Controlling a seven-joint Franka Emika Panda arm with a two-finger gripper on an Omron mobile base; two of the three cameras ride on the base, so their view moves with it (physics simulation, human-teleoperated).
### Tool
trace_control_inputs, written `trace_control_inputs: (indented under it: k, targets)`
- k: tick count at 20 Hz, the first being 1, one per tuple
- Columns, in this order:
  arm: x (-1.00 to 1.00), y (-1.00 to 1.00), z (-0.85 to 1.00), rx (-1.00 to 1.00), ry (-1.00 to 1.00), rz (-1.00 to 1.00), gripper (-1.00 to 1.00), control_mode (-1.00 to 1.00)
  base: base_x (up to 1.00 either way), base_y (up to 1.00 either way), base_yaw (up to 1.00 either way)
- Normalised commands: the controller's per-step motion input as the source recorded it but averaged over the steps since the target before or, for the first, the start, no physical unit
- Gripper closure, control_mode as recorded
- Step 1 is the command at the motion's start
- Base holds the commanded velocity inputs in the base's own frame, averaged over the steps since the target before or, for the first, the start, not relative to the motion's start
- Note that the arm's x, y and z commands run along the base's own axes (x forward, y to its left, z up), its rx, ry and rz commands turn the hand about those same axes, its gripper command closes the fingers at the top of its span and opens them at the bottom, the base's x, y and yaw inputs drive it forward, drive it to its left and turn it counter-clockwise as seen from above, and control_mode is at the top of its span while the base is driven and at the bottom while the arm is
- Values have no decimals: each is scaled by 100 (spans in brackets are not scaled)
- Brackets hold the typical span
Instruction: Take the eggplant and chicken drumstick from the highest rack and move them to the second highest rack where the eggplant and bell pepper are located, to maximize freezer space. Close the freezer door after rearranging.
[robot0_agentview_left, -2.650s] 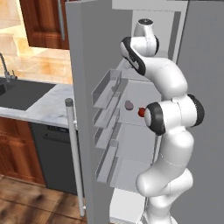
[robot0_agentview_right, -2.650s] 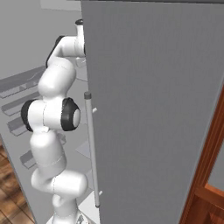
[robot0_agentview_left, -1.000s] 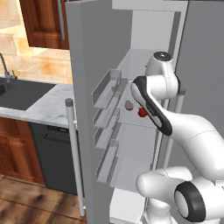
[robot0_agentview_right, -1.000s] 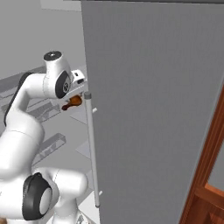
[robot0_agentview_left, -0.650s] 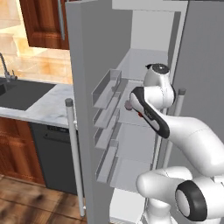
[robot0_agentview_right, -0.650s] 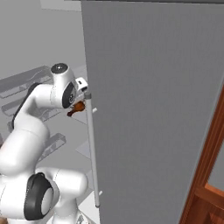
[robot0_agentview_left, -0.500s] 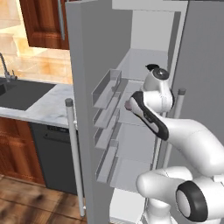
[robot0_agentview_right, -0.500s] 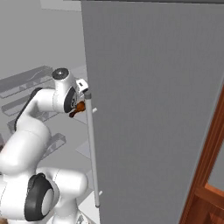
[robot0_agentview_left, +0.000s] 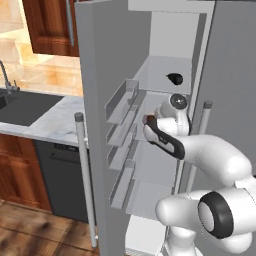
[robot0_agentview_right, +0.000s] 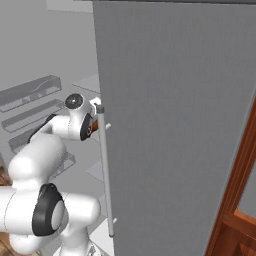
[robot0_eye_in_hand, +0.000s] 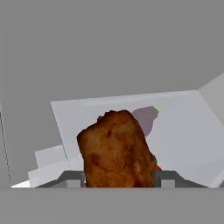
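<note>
**Ana:** Looking from the left base camera, what did the freezer (robot0_agentview_left: 170, 60) show?

**Ben:** Its door (robot0_agentview_left: 100, 100) stood open. A dark eggplant (robot0_agentview_left: 174, 78) lay on the highest rack (robot0_agentview_left: 160, 75), toward the front. Below that rack, the arm's wrist reached into the freezer at about the level of the second highest rack (robot0_agentview_left: 150, 102).

**Ana:** And from the right base camera?

**Ben:** The closed grey door next to the open one hid most of the inside. Just beside its edge, a brown bit of the chicken drumstick (robot0_agentview_right: 93, 127) peeked out at the wrist.

**Ana:** What did the hand camera show?

**Ben:** The gripper (robot0_eye_in_hand: 117, 178) was clamped on the chicken drumstick, which rose large between the tips. Beyond it, on a pale shelf inside the freezer, lay a purple eggplant (robot0_eye_in_hand: 144, 119) with a sliver of red, perhaps the bell pepper (robot0_eye_in_hand: 157, 167), beside it.

**Ana:** So how far along was the job?

**Ben:** I judged it under halfway. The drumstick was off the highest rack but not yet set down; the top eggplant and the door remained.
</note>
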Motion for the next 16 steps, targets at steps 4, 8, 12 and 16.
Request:
trace_control_inputs:
  k: [4, 8, 12, 16]
  targets:
    - [59, 0, -4, 0, 0, -1, 100, -100, 0, 0, 0]
    - [52, -1, -8, 0, 0, -2, 100, -100, 0, 0, 0]
    - [43, -10, -16, 0, 0, -4, 100, -100, 0, 0, 0]
    - [42, -8, -20, 0, 0, -3, 100, -100, 0, 0, 0]
